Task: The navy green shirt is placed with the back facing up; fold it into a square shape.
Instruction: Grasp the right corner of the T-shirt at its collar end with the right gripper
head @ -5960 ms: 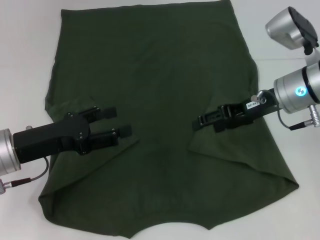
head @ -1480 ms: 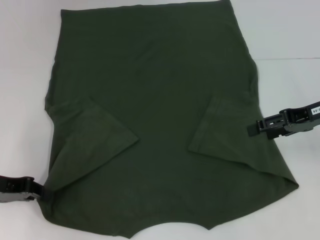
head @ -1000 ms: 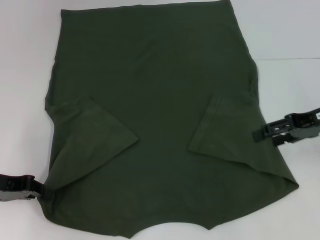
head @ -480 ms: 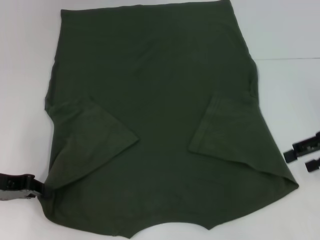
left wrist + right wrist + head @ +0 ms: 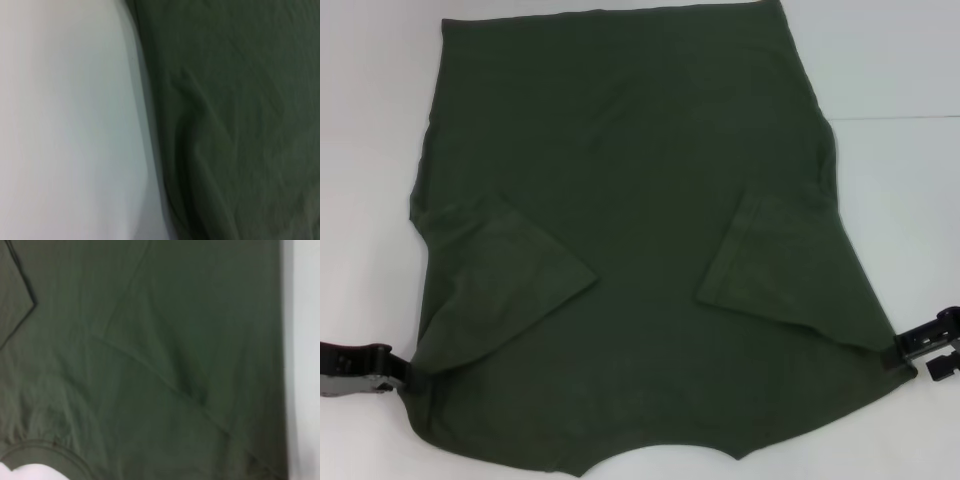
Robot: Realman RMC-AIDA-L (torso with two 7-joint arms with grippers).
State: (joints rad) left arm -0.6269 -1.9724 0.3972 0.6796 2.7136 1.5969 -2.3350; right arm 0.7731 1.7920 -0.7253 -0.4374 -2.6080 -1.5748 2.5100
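The navy green shirt (image 5: 640, 200) lies flat on the white table, plain side up. Its collar notch sits at the near edge. Both sleeves are folded inward, the left sleeve (image 5: 505, 275) and the right sleeve (image 5: 770, 265) resting on the body. My left gripper (image 5: 392, 372) is low at the shirt's near left corner, touching the cloth edge. My right gripper (image 5: 920, 358) is at the near right corner, open, its tips at the cloth edge. The left wrist view shows the shirt (image 5: 240, 120) beside bare table. In the right wrist view the shirt (image 5: 150, 360) fills most of the picture.
The white table (image 5: 900, 60) shows bare on both sides of the shirt and beyond its far hem. A faint seam line runs across the table at the right (image 5: 890, 117).
Six seconds ago both grippers were over the folded sleeves. They have drawn outward, and in the last second the right gripper came down to the near right corner. The left gripper has come down to the near left corner.
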